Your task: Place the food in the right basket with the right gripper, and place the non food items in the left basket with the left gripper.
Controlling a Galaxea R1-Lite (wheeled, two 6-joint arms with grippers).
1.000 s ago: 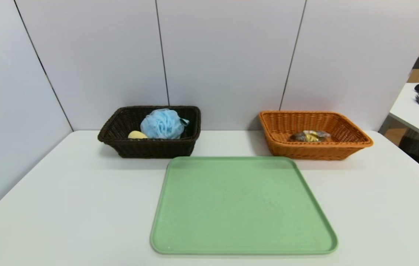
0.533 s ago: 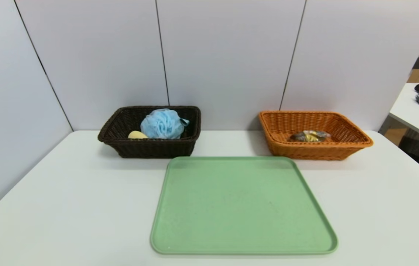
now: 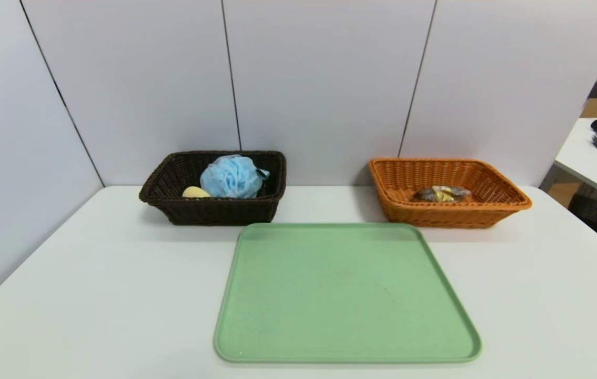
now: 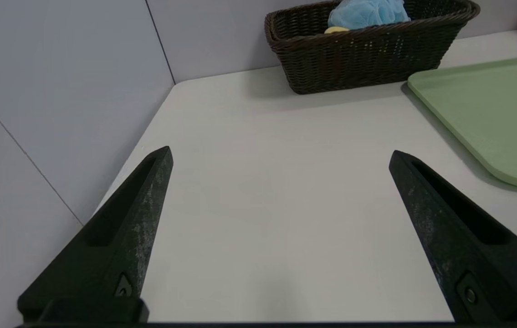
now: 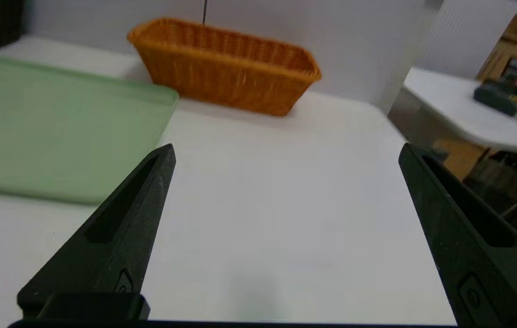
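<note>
Each pincer, the left pincer (image 4: 278,155) and the right pincer (image 5: 285,150), has two matte black, scuffed fingers (image 4: 135,218), tapering to points, with a long recessed slot and a small screw near the base.

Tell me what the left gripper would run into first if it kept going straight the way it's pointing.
Probably nothing nearby: the left gripper, jaws wide open, points over bare white table. Farther along that line stands the dark brown basket, slightly off to one side, so likely that or the wall; depth is unclear.

No text, label or number can be read anywhere.
</note>
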